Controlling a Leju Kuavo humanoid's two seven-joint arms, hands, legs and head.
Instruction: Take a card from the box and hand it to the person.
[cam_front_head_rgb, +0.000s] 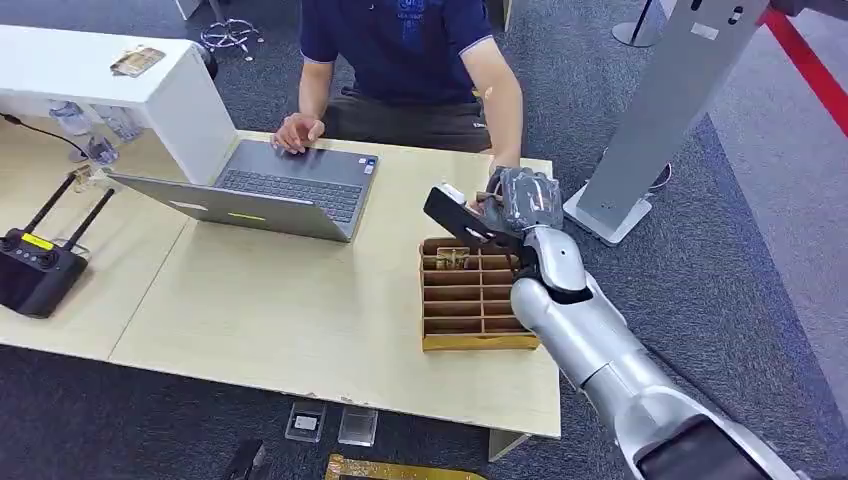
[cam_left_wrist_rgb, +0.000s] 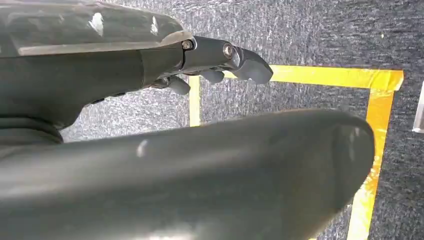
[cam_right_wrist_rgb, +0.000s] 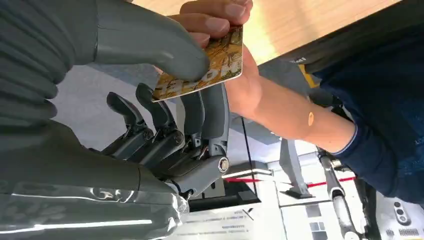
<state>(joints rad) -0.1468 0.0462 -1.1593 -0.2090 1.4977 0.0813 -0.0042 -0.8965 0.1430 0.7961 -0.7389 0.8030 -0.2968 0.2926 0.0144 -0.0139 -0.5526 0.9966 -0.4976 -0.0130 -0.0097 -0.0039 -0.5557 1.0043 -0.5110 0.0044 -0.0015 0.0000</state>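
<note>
Right hand (cam_front_head_rgb: 522, 200) is raised above the far edge of the box (cam_front_head_rgb: 474, 295), at about 1 o'clock from the box's middle in the head view, and it pinches the card (cam_right_wrist_rgb: 202, 67) between its thumb and its darker fingers (cam_right_wrist_rgb: 210, 112). The right wrist view shows the gold patterned card plainly: the grey thumb presses on one face, and the person's hand (cam_right_wrist_rgb: 220, 20) has already taken hold of the card's far end. So the card sits in two grips at once, well clear of the wooden box, whose compartments lie open on the table (cam_front_head_rgb: 300, 310) below.

Left hand (cam_left_wrist_rgb: 215, 60) hangs at the robot's side over the carpet and yellow floor tape (cam_left_wrist_rgb: 325, 77), fingers loosely apart with nothing in them.

By my reading, picking from the box is done and the handover itself is under way. What the next move calls for is a release: the thumb should lift off so the card slides free into the person's hand without a tug. Letting go too late risks bending the card.

The person's other hand (cam_front_head_rgb: 298, 130) rests by the laptop (cam_front_head_rgb: 290, 190), at roughly 10 o'clock from the box.
</note>
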